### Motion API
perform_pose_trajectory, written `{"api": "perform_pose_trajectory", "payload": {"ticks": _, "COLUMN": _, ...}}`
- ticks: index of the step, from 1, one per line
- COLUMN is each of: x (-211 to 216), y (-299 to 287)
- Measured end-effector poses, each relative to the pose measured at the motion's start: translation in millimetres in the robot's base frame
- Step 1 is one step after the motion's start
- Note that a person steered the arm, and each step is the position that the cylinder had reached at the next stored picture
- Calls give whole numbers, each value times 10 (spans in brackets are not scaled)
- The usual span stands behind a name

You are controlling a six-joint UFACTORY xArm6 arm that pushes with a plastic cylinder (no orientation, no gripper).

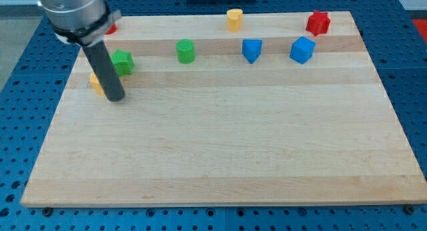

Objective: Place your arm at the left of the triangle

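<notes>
You have no fingers to report here: your arm ends in a plain dark rod, so nothing is spread, pressed together or pinching.

Nearest the view's bottom the table (220, 164) is bare wood. Your tip (116, 97) rests at the view's left side, just beside a yellow block (97, 83) that the rod mostly hides, so I cannot tell its shape. Just above it sits a green star-like block (123, 62), close to the rod.

The triangle is most likely the blue triangle block (251, 50), which lies in the upper row, right of centre. Your tip is well apart from it, far off to the view's left and lower down. So I judge the task barely begun: the tip is on the correct side, but not placed beside the block, and the whole crossing is left to do.

In that same row, a green cylinder (185, 51) stands between your tip and the triangle. A straight run along the row would likely knock it; coming across the bare wood below the row and then rising to the triangle's left looks safer. The gap between cylinder and triangle seems wide enough.

Right of the triangle sits a blue cube (302, 49). Farthest off, along the view's top edge, are a yellow heart-like block (234, 19), a red star-like block (319, 23), and a red block (111, 27) half hidden behind the arm.
</notes>
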State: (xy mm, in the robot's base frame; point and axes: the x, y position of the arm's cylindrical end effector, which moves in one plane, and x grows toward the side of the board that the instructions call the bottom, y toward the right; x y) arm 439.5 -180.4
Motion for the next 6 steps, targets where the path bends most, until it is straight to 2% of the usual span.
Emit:
{"api": "perform_pose_trajectory", "payload": {"ticks": 1, "x": 177, "y": 672}}
{"api": "perform_pose_trajectory", "payload": {"ticks": 2, "x": 201, "y": 1473}}
{"api": "perform_pose_trajectory", "payload": {"ticks": 3, "x": 179, "y": 2040}}
{"api": "perform_pose_trajectory", "payload": {"ticks": 6, "x": -1196, "y": 1940}}
